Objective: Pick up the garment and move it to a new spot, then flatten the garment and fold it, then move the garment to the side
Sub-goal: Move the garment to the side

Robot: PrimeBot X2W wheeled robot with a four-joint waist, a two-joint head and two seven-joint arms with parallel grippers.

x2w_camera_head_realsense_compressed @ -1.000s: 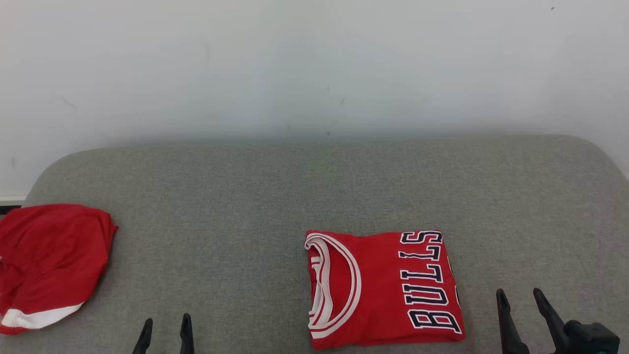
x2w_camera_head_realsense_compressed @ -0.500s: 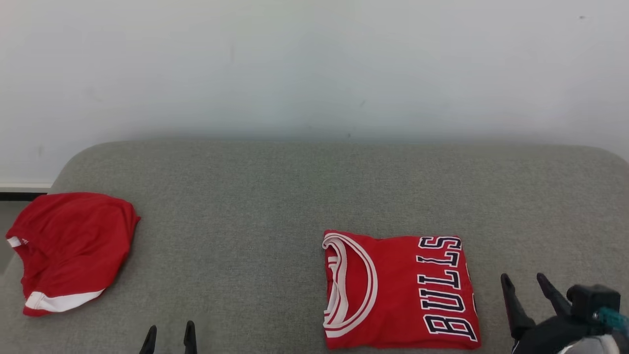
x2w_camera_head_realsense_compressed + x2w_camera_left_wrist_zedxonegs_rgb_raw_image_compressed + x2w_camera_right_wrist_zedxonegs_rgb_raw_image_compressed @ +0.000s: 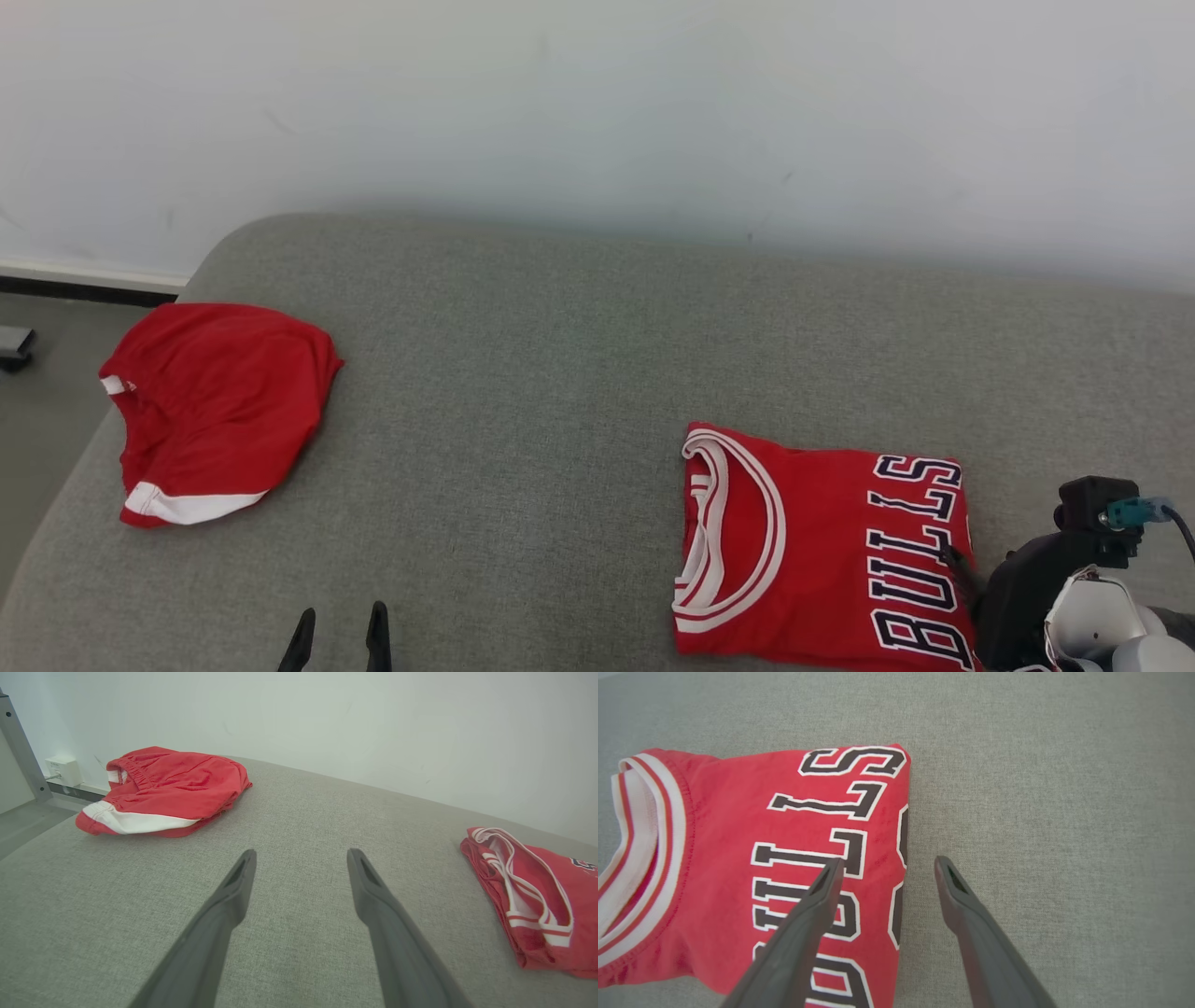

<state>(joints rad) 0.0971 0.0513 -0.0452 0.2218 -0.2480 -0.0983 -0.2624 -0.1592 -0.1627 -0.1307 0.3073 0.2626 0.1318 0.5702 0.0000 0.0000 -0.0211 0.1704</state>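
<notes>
The folded red jersey (image 3: 822, 551) lies on the grey cushion (image 3: 560, 355), toward its right. The right gripper (image 3: 888, 863) hangs wide open over its lettered edge, empty; the left gripper (image 3: 301, 854) gapes empty too.

On the grey upholstered bench (image 3: 560, 392), the folded red jersey (image 3: 826, 551) lies front right, the crumpled red shorts (image 3: 219, 401) well apart at far left.

We read "BULLS" in dark, white-outlined block letters on the folded red fabric jersey (image 3: 822, 541). Right wrist view: we get "LLS" clearest.
</notes>
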